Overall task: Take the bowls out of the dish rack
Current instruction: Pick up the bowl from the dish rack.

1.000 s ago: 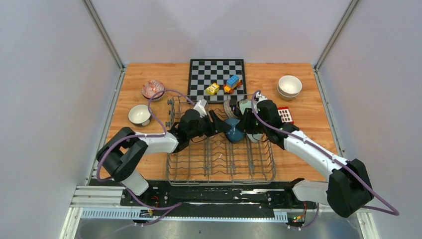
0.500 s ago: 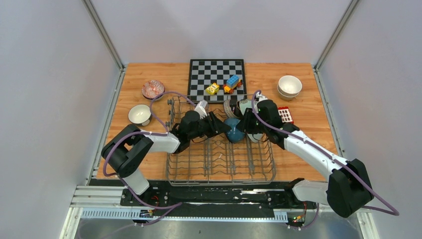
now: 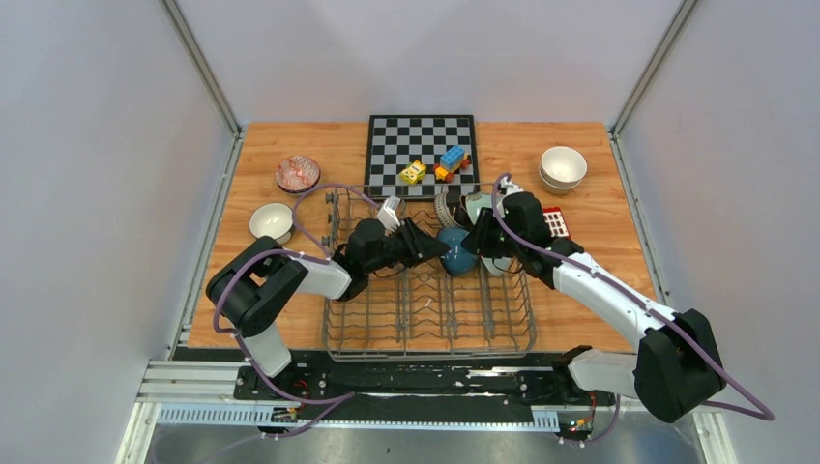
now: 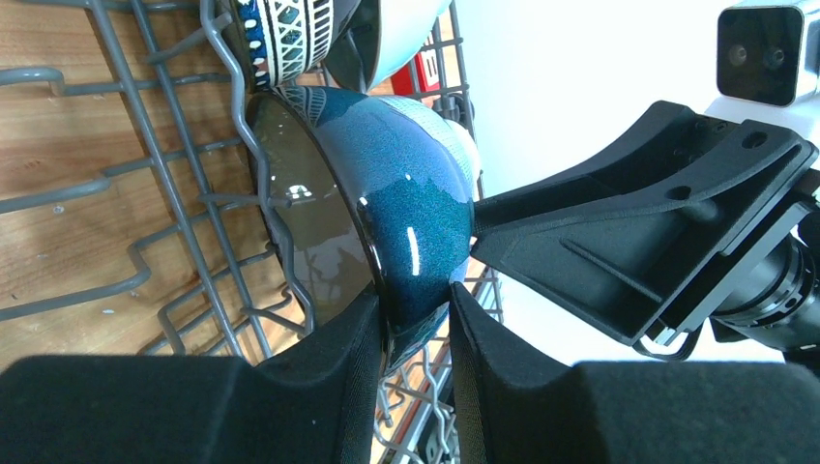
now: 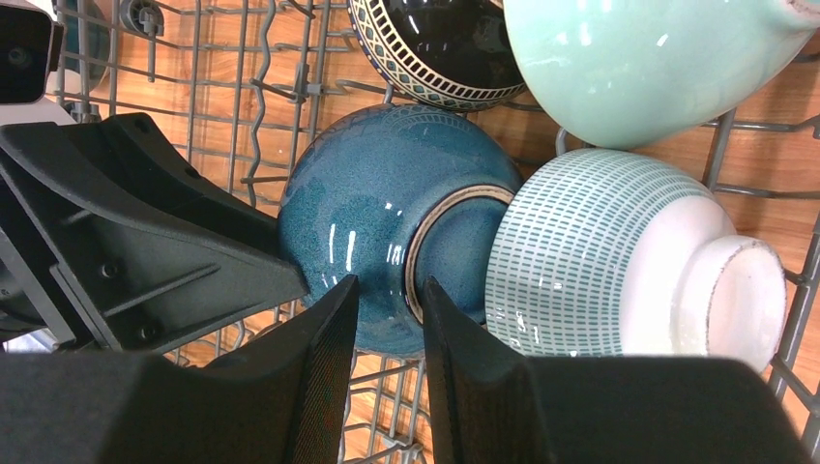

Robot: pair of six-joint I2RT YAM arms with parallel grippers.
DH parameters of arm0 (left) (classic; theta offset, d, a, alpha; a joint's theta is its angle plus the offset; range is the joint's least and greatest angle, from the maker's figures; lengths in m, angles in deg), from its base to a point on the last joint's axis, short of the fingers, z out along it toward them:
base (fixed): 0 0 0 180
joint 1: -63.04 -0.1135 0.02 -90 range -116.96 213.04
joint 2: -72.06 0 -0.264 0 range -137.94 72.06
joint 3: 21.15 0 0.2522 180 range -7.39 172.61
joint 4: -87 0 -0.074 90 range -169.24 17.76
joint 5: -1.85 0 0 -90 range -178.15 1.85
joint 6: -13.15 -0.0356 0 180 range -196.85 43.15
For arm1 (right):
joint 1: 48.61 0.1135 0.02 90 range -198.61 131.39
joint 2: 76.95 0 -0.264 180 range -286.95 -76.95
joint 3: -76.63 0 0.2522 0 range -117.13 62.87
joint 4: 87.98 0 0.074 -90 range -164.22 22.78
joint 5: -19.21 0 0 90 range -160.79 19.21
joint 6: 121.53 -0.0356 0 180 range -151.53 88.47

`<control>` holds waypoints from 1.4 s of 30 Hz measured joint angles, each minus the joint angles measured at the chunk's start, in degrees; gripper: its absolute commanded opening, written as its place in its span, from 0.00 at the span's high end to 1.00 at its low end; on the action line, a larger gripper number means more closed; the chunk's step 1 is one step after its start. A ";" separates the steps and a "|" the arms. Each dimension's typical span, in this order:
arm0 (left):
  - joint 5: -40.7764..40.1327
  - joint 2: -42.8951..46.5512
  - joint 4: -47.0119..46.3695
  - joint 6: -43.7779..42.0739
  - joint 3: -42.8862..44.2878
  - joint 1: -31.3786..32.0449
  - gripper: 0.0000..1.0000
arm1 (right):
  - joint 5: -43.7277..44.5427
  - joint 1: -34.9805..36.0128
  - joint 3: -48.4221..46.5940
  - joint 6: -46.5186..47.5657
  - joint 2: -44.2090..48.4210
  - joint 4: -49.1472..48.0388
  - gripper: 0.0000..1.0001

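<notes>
The dish rack fills the table's near middle. A dark teal bowl stands on edge among its tines. My left gripper comes from the left and is shut on that bowl's rim, one finger inside and one outside. My right gripper meets the bowl from the right. Its fingers stand a little apart against the bowl's underside by the foot ring, the ring's edge between them. A dark-patterned bowl, a mint bowl and a blue-and-white bowl crowd close behind it and to its right.
Two stacked cream bowls sit far right. A cream bowl and a pinkish bowl sit left of the rack. A chessboard at the back carries toy blocks. A red-and-white object lies by the right arm.
My left gripper's jaws have closed onto the teal bowl's rim. The right gripper has narrowed slightly and hardly moved.
</notes>
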 measured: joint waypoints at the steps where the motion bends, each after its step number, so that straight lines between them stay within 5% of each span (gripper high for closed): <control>1: 0.02 -0.07 -0.37 0.20 -0.13 0.00 0.94 | -0.02 -0.02 0.00 0.00 0.00 -0.04 0.67; 3: 0.17 -0.13 -1.20 0.57 -0.63 0.00 1.00 | -0.13 -0.02 -0.02 0.00 0.00 -0.07 0.67; 42: 3.74 -2.54 -17.31 4.83 -3.61 0.70 1.00 | -3.08 -0.57 -1.66 0.02 1.25 -0.09 0.63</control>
